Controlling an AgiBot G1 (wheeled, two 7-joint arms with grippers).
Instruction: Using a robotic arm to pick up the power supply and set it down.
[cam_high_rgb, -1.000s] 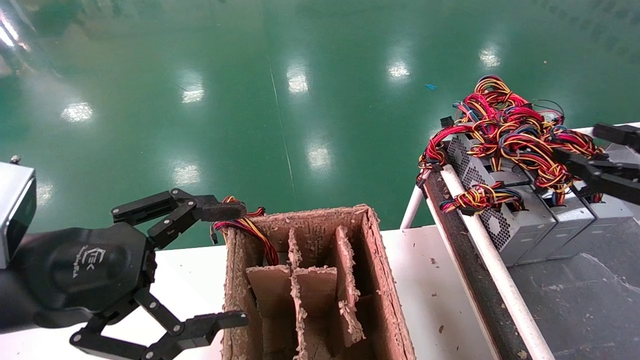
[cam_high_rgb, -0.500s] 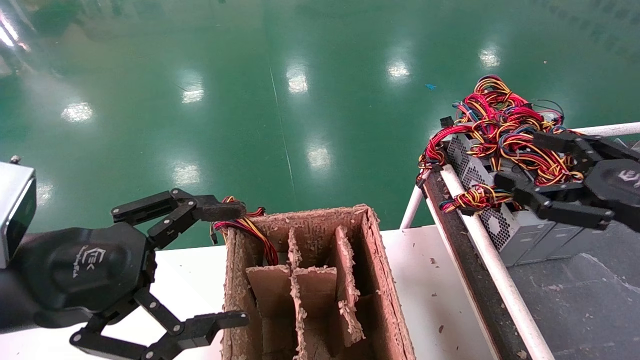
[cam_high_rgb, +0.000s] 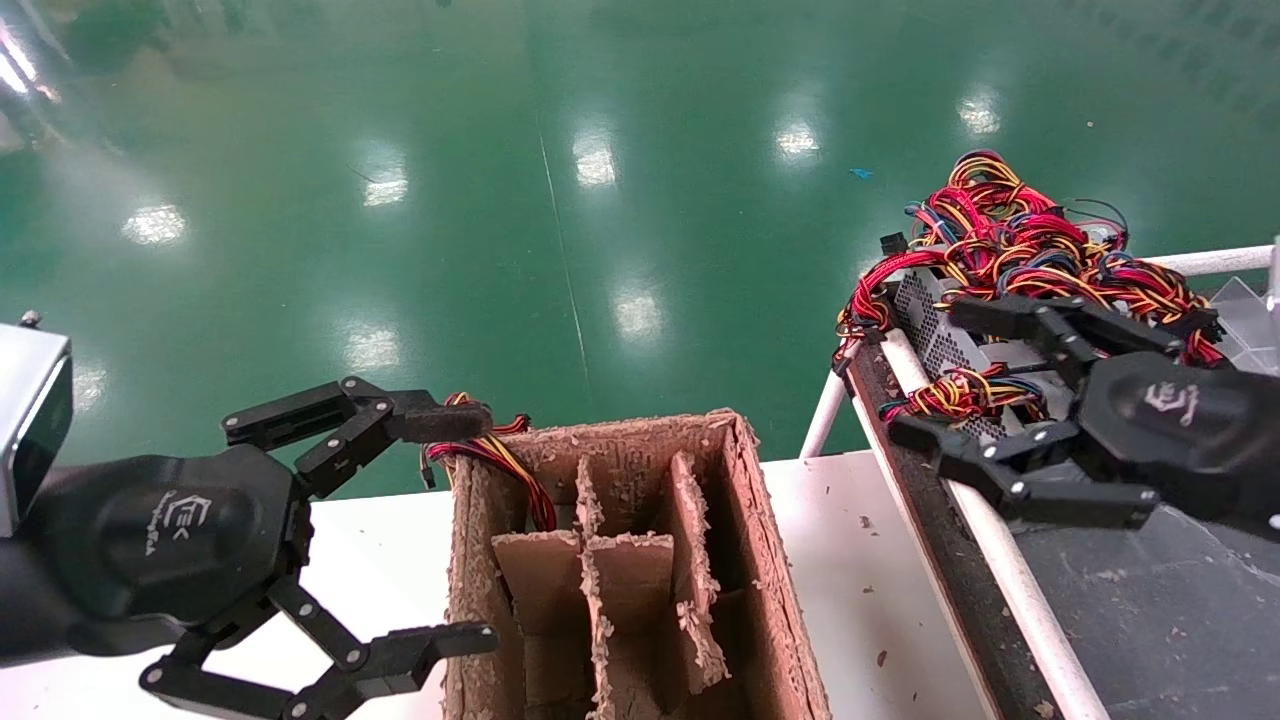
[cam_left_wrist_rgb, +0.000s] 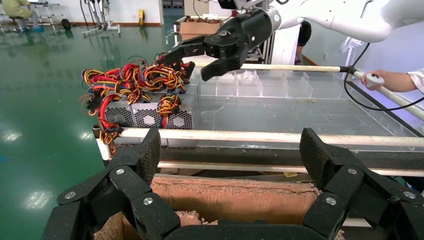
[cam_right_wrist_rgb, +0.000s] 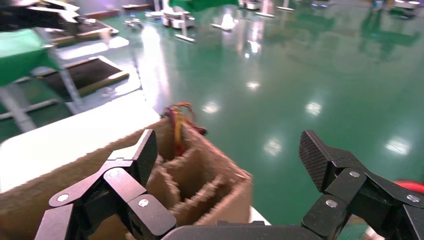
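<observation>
Right gripper (cam_high_rgb: 945, 375): spread wide, empty, above power supply (cam_high_rgb: 950, 345) | left gripper (cam_high_rgb: 465, 530): spread, parked beside cardboard box (cam_high_rgb: 640, 560)

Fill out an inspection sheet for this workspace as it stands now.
Surface: white table with brown crumbs; dark tray on the right.
Job's things: power supplies in a row at the tray's far-left end.
Clutter: worn cardboard box with dividers.
Grippers: right tool open above the power supplies, not gripping; left tool open beside the box.
Cables: red, yellow and black wire bundle heaped on the supplies; a few wires hang over the box's far-left corner.
Surroundings: glossy green floor.
</observation>
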